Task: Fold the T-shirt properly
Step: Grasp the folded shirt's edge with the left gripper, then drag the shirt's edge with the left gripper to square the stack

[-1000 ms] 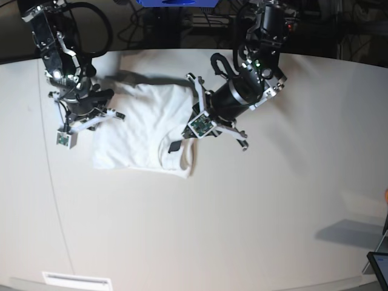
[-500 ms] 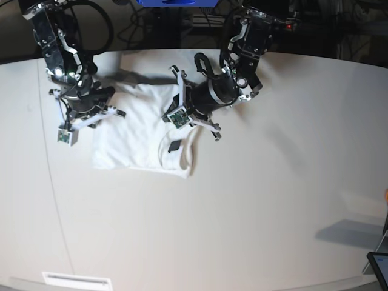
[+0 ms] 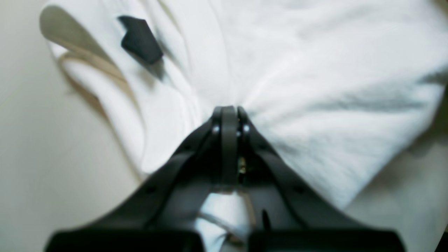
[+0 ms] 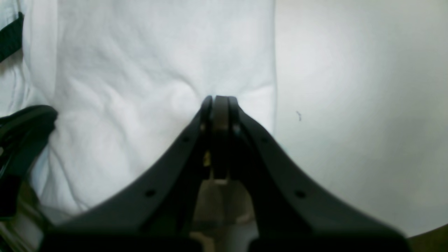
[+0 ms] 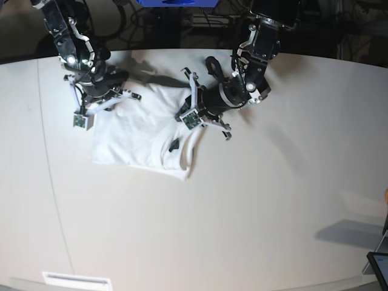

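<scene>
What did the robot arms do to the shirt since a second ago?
Both arms moved toward the table's far edge. The left gripper dipped and shifted a little over the T-shirt, still pinching the cloth. The right gripper also moved farther back, shut on the cloth. The shirt's near part and black tag stayed put.

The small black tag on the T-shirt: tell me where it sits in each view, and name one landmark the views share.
Base: the black tag lies near the T-shirt's near right corner, beside the collar opening.
Left wrist: upper left, beyond the shut left pincer.
Right wrist: only a dark sliver at the upper left edge, probably the tag.
Shared landmark: the white T-shirt on the pale table.
</scene>
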`<state>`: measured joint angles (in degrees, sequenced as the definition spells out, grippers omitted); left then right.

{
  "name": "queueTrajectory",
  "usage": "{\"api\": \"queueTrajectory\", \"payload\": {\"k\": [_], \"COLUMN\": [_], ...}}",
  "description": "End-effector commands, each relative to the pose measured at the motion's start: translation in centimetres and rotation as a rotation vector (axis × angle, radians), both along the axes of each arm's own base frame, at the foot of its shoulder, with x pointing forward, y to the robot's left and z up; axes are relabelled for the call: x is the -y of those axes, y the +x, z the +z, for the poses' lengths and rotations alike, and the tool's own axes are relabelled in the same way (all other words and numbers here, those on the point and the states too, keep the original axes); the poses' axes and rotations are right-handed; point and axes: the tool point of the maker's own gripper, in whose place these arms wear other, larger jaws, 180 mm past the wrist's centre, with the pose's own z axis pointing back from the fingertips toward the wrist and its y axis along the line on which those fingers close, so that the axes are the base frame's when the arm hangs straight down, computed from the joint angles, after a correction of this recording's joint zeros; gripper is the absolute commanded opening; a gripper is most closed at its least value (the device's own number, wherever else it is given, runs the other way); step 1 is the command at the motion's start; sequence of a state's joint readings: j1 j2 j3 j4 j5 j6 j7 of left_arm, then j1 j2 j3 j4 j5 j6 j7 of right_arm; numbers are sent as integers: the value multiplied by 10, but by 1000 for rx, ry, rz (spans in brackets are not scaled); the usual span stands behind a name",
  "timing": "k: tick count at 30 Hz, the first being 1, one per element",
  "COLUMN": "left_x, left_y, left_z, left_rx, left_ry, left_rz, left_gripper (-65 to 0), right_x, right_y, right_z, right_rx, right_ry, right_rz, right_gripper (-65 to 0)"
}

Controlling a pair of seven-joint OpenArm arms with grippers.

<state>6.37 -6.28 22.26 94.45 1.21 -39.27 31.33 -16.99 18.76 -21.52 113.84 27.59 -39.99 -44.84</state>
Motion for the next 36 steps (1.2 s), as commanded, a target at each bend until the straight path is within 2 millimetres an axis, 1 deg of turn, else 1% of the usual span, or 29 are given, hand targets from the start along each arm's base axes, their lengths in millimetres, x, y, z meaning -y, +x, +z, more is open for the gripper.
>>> {"api": "queueTrajectory", "payload": {"k": [1,3,7,9,12,16,18,21,22,23,25,27,30,32,33,36], "left_x": [-7,-13,-27,-27,-31,-32,-31,-28,-28,-29,-22,-21,-4,12,24,51], "left_y": [5,12,23,28,40,51,59,72,78,85,99,113,125,126,126,123], "left_z": [4,6,8,12,12,5,7,11,13,14,18,20,19,18,18,13], "left_rx": [22,37,61,74,81,68,74,84,89,93,97,95,85,77,79,68], "left_ry": [20,40,79,80,92,102,100,94,95,98,86,86,89,93,83,56], "left_rz": [4,1,-2,-1,5,5,8,11,14,18,19,27,-11,-56,-83,-135], "left_gripper": [-650,-650,-650,-650,-650,-650,-650,-650,-650,-650,-650,-650,-650,-650,-650,-650], "right_x": [4,9,12,10,8,-1,-6,-18,-20,-26,-30,-30,-31,-29,-29,-28], "right_y": [3,2,0,-6,-11,-20,-23,-31,-31,-33,-35,-35,-35,-35,-35,-33], "right_z": [4,1,-1,-4,-7,-12,-13,-16,-15,-16,-16,-16,-16,-16,-16,-15], "right_rx": [24,17,8,-6,-19,-43,-49,-65,-66,-70,-73,-74,-75,-75,-75,-71], "right_ry": [-14,-31,-41,-36,-32,-22,-16,12,16,25,31,31,33,32,31,28], "right_rz": [-4,-1,3,1,1,28,40,51,51,60,73,73,73,69,68,68], "right_gripper": [-647,-647,-647,-647,-647,-647,-647,-647,-647,-647,-647,-647,-647,-647,-647,-647]}}
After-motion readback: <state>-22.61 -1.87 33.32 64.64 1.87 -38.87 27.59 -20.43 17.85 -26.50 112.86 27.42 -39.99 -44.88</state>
